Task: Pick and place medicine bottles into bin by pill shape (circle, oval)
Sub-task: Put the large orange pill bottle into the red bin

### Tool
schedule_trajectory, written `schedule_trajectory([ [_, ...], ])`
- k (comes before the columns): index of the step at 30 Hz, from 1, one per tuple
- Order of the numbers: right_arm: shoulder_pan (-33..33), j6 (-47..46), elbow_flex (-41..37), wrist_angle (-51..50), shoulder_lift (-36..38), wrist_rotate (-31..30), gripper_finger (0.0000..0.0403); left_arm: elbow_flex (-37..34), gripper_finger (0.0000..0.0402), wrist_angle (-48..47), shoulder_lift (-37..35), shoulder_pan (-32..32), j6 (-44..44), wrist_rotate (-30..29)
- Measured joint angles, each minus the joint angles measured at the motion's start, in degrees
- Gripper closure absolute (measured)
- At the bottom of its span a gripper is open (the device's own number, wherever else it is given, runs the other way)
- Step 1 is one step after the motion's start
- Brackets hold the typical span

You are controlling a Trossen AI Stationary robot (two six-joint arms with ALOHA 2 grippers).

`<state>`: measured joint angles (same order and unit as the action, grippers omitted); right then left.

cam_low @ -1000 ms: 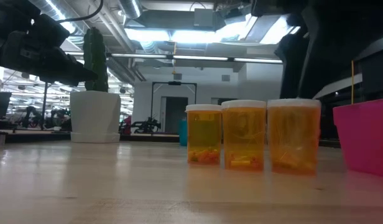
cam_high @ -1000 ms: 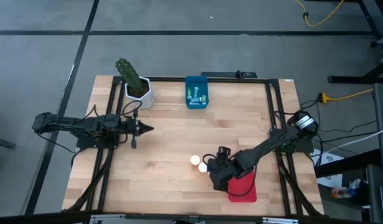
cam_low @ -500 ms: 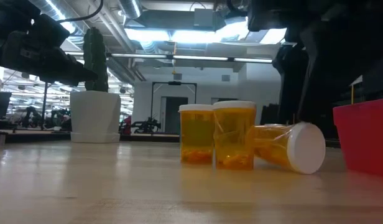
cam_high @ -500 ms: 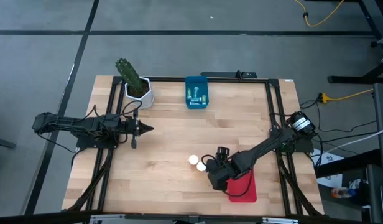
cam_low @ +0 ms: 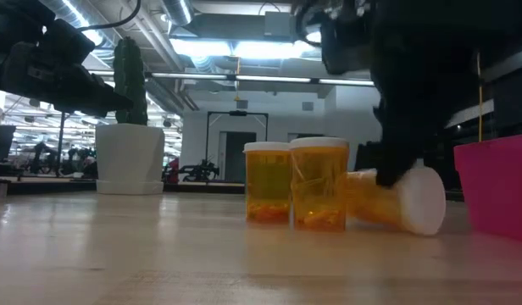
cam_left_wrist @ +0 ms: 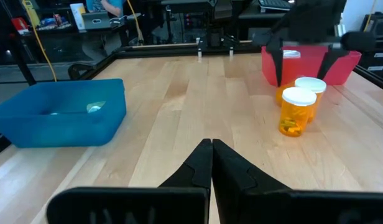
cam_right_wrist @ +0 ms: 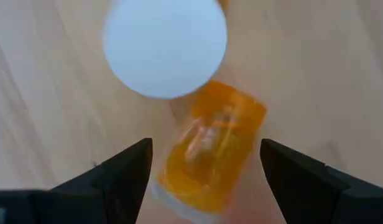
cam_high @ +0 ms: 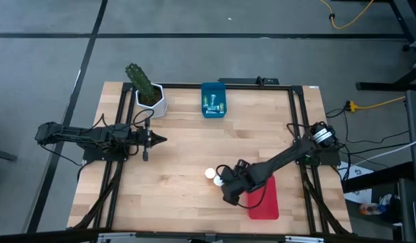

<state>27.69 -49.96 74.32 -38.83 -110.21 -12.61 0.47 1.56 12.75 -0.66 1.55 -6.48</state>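
- Left gripper (cam_high: 161, 140) hangs over the desk's (cam_high: 194, 135) left side, jaws pressed together, holding nothing.
- Two orange bottles (cam_low: 297, 182) stand upright, touching, near the desk's front.
- A third orange bottle (cam_right_wrist: 207, 149) lies toppled just beside them.
- Right gripper (cam_right_wrist: 204, 168) hovers above it, jaws spread astride it.
- Red bin (cam_high: 264, 204) sits farthest right.

Toppled orange bottle (cam_right_wrist: 207, 149) between spread right tool (cam_right_wrist: 204, 171) fingers, upright bottle (cam_right_wrist: 165, 46) alongside.
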Motion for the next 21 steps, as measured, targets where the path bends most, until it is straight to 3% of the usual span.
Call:
schedule_trajectory([
  [21, -3.16, 3.9, 0.0, -1.06, -1.36, 4.74, 0.0116, 0.0, 0.0401, 0.0, 0.0, 0.01, -0.01, 0.0],
])
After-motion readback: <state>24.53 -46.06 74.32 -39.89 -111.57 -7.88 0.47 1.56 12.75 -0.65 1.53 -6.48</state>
